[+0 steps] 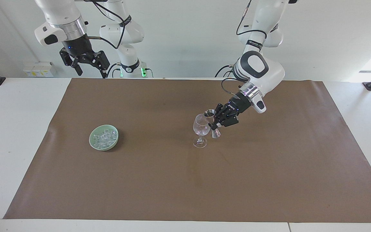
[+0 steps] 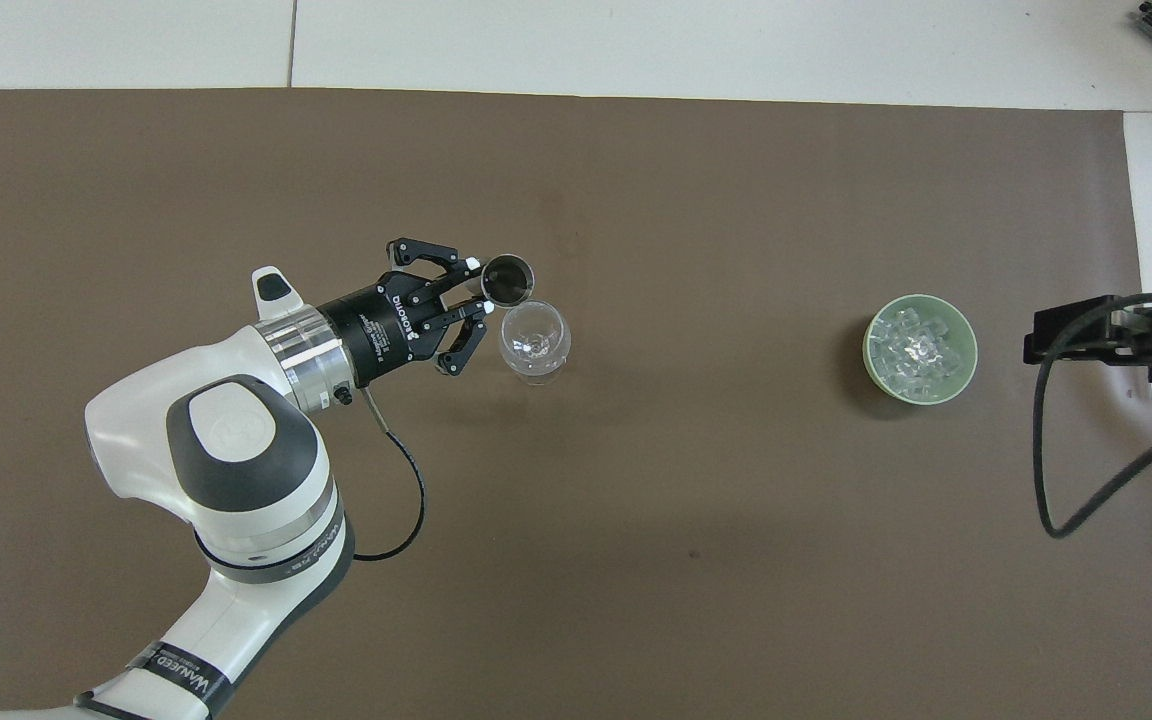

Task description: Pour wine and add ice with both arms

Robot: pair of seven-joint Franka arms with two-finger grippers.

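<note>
Left tool (image 1: 215, 123) clamped on steel measuring cup (image 1: 209, 113), lifted off table (image 1: 21, 129), rim tilting at lip of wine glass (image 1: 201, 129)

Pour well: tip slowly, keep spout over bowl, avoid knocking rim

Right tool (image 1: 87, 66) waiting high above right arm's end, fingers spread wide

Ice (image 1: 105, 137) heaped in green dish (image 2: 874, 370), toward right arm's end, well apart from glass

Count: one glass, one cup, one dish, many cubes, two arms
</note>
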